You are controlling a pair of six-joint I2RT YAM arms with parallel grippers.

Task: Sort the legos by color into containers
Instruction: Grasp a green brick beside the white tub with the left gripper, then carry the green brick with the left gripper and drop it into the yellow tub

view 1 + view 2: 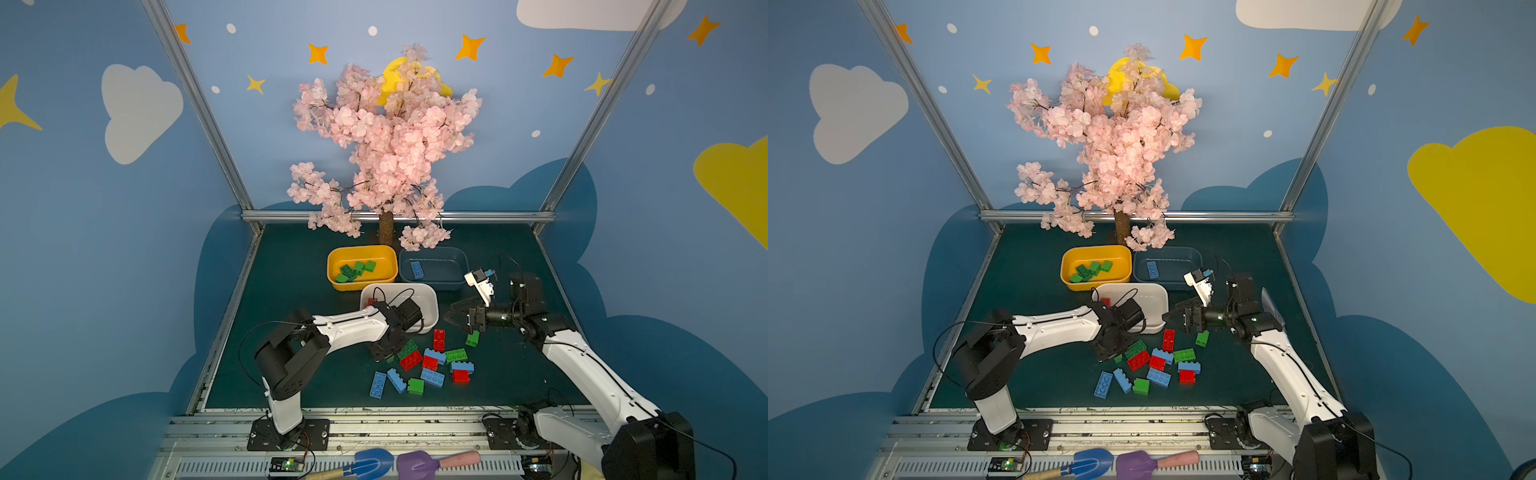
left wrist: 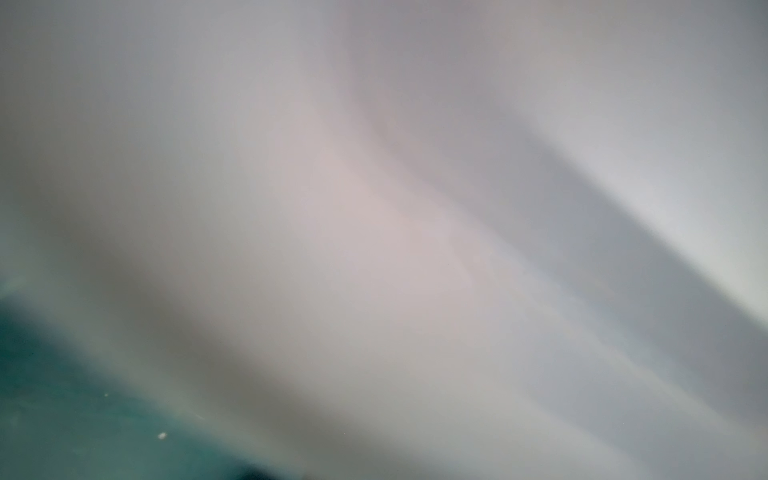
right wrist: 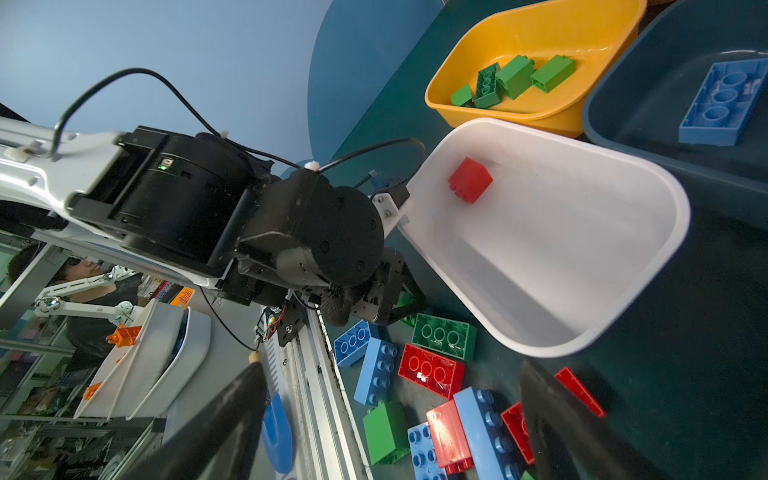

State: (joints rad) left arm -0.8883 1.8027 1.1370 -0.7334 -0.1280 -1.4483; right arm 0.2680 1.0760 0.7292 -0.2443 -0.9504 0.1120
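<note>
Loose red, green and light blue legos [image 1: 432,363] [image 1: 1158,365] lie in a pile on the green mat. My left gripper [image 1: 384,351] [image 3: 399,305] reaches down at the pile's left edge, close beside the white tub. The left wrist view is only a blur of the white tub [image 2: 374,208]. My right gripper [image 1: 457,313] [image 3: 390,365] hovers open and empty, right of the white tub [image 1: 432,305] [image 3: 623,316], which holds one red lego [image 3: 469,180]. The yellow tub [image 1: 361,250] holds several green legos [image 1: 355,270]. The dark blue tub [image 1: 434,252] holds one blue lego [image 1: 417,269].
A pink blossom tree [image 1: 386,232] stands behind the tubs. A single green lego [image 1: 473,338] lies under my right wrist. A blue shovel [image 1: 370,461] and a purple shovel [image 1: 415,463] lie beyond the front rail [image 1: 374,428]. Metal frame posts border the mat.
</note>
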